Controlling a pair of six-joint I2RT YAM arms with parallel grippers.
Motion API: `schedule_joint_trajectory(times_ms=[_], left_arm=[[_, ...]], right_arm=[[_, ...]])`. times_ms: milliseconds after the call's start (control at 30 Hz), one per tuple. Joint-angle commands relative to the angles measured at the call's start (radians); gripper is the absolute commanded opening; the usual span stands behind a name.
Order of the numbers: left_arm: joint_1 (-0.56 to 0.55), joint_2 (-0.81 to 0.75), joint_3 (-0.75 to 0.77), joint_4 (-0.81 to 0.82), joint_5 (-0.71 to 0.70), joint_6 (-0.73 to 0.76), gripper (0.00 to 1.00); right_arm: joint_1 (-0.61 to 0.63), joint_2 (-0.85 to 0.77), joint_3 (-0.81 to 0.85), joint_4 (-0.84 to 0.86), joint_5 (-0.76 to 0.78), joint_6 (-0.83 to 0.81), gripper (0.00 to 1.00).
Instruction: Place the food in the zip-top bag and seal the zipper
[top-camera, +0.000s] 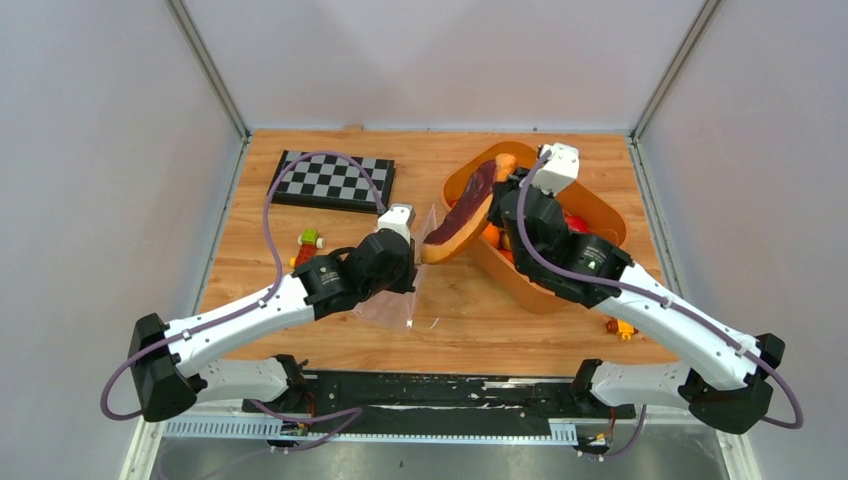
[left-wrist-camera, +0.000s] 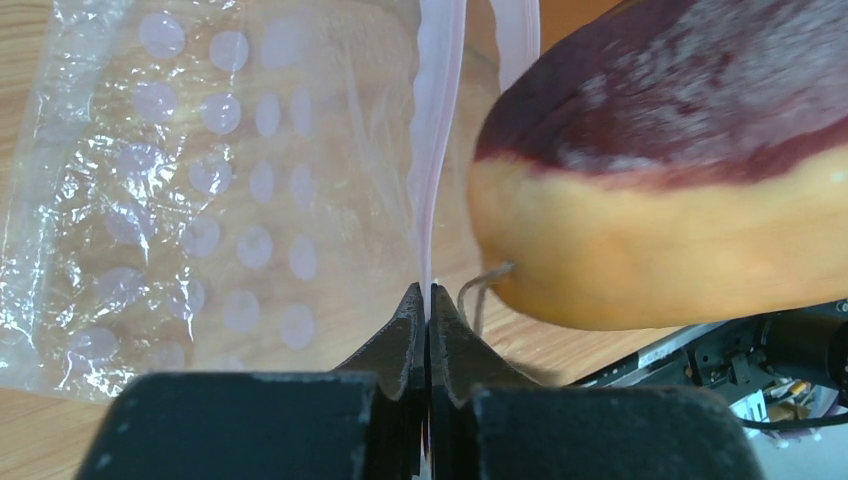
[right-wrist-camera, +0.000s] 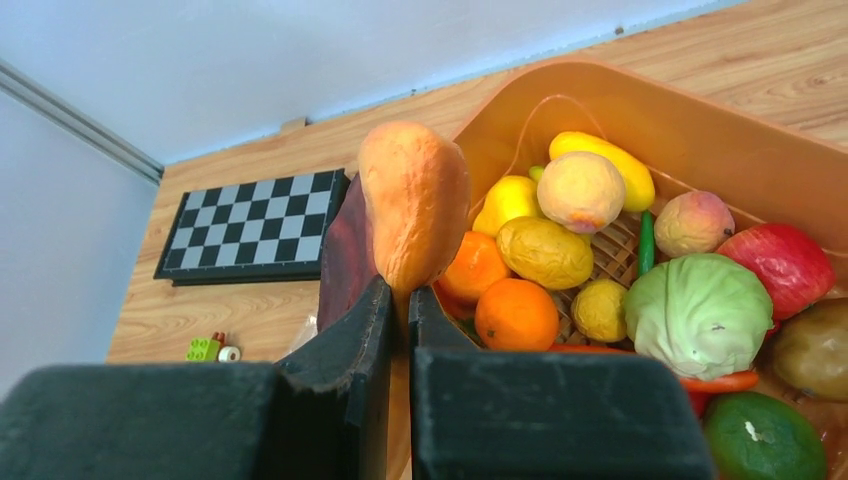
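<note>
My right gripper is shut on the long maroon slice with the orange rim and holds it over the orange tub's near-left rim, its lower end toward the bag. In the right wrist view the slice stands up between my fingers. My left gripper is shut on the zipper strip of the clear zip-top bag, which hangs from it above the table. In the left wrist view the slice's end hangs right beside the bag's mouth. Other toy food fills the tub.
The orange tub stands at the back right. A checkerboard lies at the back left. Small wheeled block toys sit left of my left gripper and by the right arm.
</note>
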Motion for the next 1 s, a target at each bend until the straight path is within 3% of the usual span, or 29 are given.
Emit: schedule_joint_trajectory(times_ms=[0,167,300,467,633,733,967], left_arm=[[0.001,-0.005,0.036,0.009,-0.009,-0.017,0.0],[0.002,0.015,0.044,0.017,0.003,-0.012,0.0],[0.001,0.01,0.041,0.017,0.001,-0.01,0.0],[0.001,-0.002,0.042,0.018,0.0,-0.01,0.0],[0.001,-0.017,0.054,0.033,0.005,-0.007,0.0],[0.001,-0.016,0.082,0.021,0.014,-0.008,0.0],[0.001,0.024,0.174,-0.003,-0.004,-0.075,0.0]], right_arm=[[0.013,-0.066,0.064,0.06,0.028,-0.029,0.0],[0.021,-0.05,0.077,0.022,0.014,0.0,0.0],[0.033,-0.046,0.033,0.098,0.014,-0.034,0.0],[0.036,0.036,0.078,-0.052,0.064,0.016,0.0],[0.039,0.036,0.011,0.032,0.076,-0.04,0.0],[0.058,0.05,0.022,0.004,0.139,-0.042,0.0],[0.211,0.076,-0.003,0.226,0.438,-0.179,0.0]])
